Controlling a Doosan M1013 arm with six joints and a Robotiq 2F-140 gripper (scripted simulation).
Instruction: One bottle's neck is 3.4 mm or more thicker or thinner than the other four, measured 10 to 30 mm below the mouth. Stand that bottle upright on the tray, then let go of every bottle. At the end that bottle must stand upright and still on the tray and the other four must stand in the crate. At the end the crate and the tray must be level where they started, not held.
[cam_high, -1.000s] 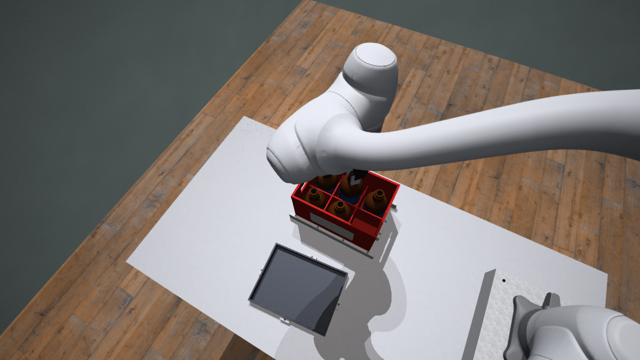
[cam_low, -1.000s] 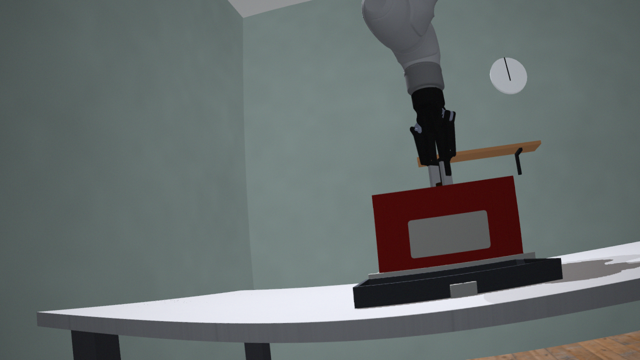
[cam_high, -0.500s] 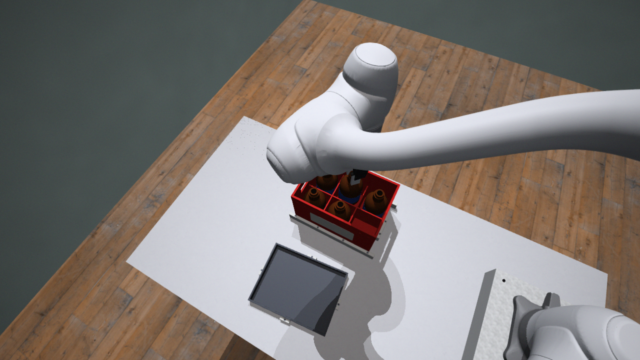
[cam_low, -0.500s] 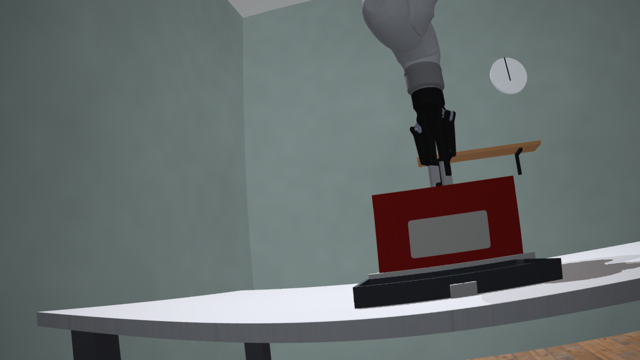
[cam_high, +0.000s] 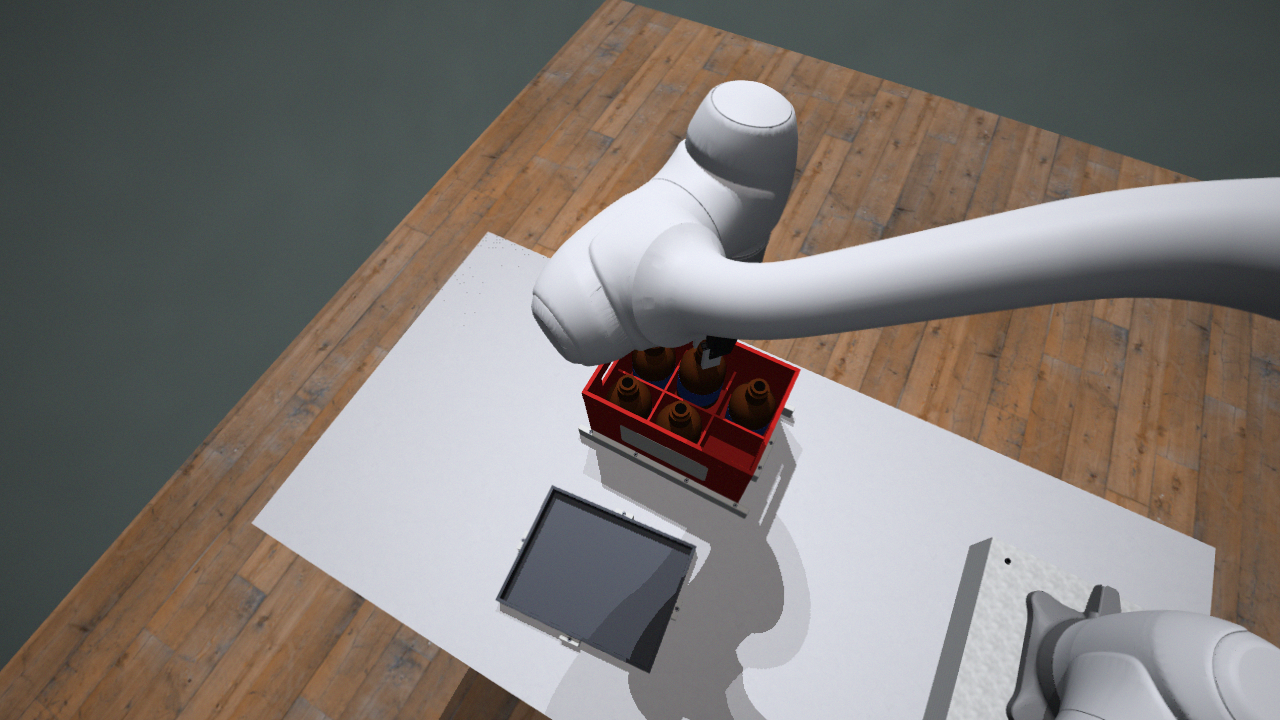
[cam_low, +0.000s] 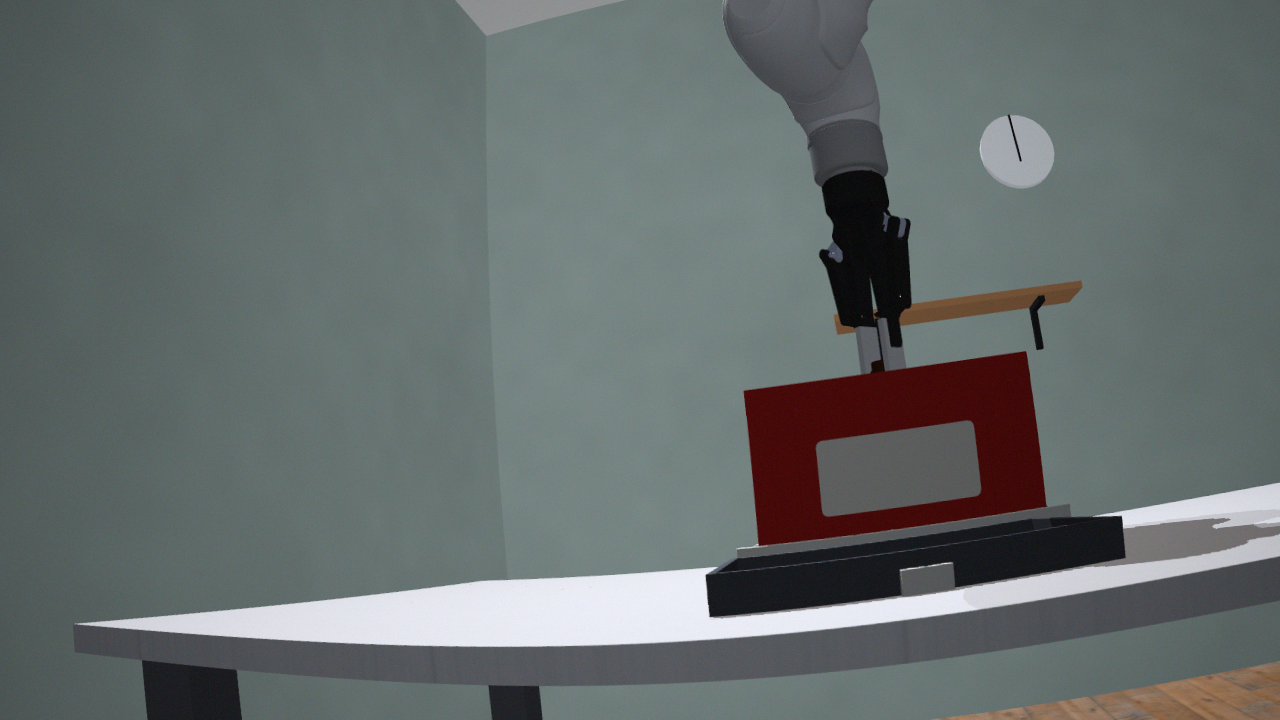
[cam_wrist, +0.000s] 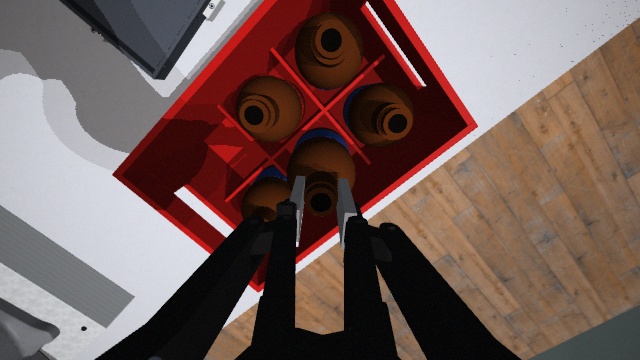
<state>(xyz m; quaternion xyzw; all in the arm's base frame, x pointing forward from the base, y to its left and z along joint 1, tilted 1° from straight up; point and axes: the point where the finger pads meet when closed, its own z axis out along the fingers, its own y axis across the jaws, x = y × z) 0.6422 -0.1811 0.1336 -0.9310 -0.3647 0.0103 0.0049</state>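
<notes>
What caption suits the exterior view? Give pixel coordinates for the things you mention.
Black two-finger end effector (cam_high: 711, 358) (cam_low: 881, 365) (cam_wrist: 321, 191) closed on a brown glass-like bottle (cam_high: 702, 368) (cam_low: 877, 366) (cam_wrist: 322, 162) above the red rectangular crate (cam_high: 597, 411) (cam_low: 778, 465) (cam_wrist: 470, 125).

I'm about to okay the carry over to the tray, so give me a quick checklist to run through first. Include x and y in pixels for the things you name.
1. Gripper (cam_high: 711, 358) (cam_low: 881, 356) (cam_wrist: 321, 191) shut on the neck of a brown bottle (cam_high: 696, 376) (cam_low: 878, 366) (cam_wrist: 320, 157): ok.
2. That bottle wholly above the crate (cam_high: 608, 420) (cam_low: 895, 394) (cam_wrist: 470, 125) walls: not ok, its body is below the rim in the exterior view.
3. Other four bottles (cam_high: 751, 407) (cam_wrist: 327, 72) in the crate: ok.
4. Tray (cam_high: 581, 573) (cam_low: 805, 586) (cam_wrist: 145, 30) free of bottles: ok.
5. Gripped bottle is the one with the odd neck: cannot tell.
</notes>
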